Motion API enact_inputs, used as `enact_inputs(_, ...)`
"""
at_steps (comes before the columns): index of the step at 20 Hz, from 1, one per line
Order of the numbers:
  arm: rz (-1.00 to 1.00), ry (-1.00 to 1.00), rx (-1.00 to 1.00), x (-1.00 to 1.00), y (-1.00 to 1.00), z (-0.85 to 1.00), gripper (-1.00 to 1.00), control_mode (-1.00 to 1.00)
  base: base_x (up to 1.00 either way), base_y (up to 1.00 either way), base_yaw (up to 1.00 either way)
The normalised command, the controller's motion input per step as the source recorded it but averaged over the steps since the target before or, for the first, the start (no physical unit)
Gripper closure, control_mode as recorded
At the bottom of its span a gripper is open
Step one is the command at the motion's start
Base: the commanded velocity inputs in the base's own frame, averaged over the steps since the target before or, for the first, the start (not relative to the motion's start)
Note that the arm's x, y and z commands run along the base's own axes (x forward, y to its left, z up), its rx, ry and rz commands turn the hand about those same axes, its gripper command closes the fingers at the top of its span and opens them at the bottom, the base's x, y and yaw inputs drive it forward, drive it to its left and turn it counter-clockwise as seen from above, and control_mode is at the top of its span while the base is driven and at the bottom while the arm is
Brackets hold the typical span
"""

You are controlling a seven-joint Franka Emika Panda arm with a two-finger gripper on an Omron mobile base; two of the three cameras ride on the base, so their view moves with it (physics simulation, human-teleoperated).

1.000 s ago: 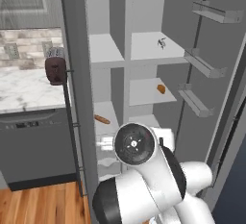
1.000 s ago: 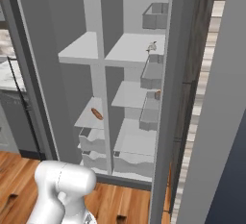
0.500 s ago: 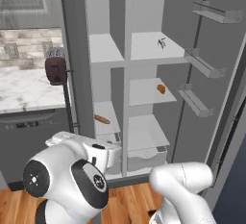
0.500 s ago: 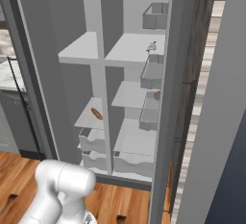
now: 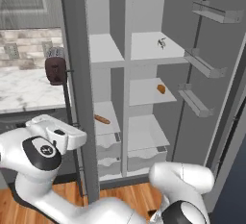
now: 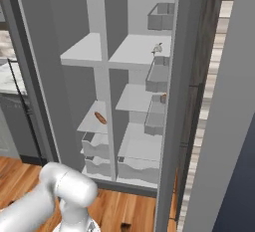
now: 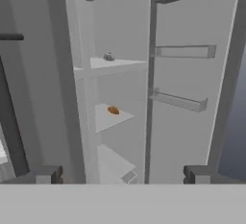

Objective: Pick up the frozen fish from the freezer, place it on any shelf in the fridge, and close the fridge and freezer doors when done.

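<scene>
The frozen fish is a tiny grey shape lying on the top shelf of the fridge, the wider right compartment. It also shows as the fish and, from the hand, the fish. The freezer is the narrow left compartment. Both doors stand open. My gripper is open and holds nothing, its fingertips wide apart. It is low, well back from the shelves and facing the fridge. My white hand sits at the lower left beside the freezer door's edge.
An orange lump rests on the fridge's middle shelf. An orange-brown roll lies on a freezer shelf above white drawers. The fridge door with bins swings out at right. A marble counter carries a dark red appliance.
My arm has swung from the middle of the left base view down to its lower left, taking the hand with it. The fish and the other food have not moved.
</scene>
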Motion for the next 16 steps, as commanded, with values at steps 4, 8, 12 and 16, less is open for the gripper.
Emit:
enact_inputs(4, -0.1, 0.0, -0.08, 0.75, 0.35, -0.16, -1.0, -1.0, 0.0, 0.0, 0.0)
enact_inputs(8, -0.08, 0.0, -0.08, 0.66, 0.28, -0.18, -1.0, -1.0, 0.0, 0.0, 0.0)
enact_inputs(12, -0.02, 0.0, -0.07, 0.55, 0.06, -0.21, -1.0, -1.0, 0.0, 0.0, 0.0)
enact_inputs(16, 0.0, 0.0, -0.06, 0.57, 0.0, -0.23, -1.0, -1.0, 0.0, 0.0, 0.0)
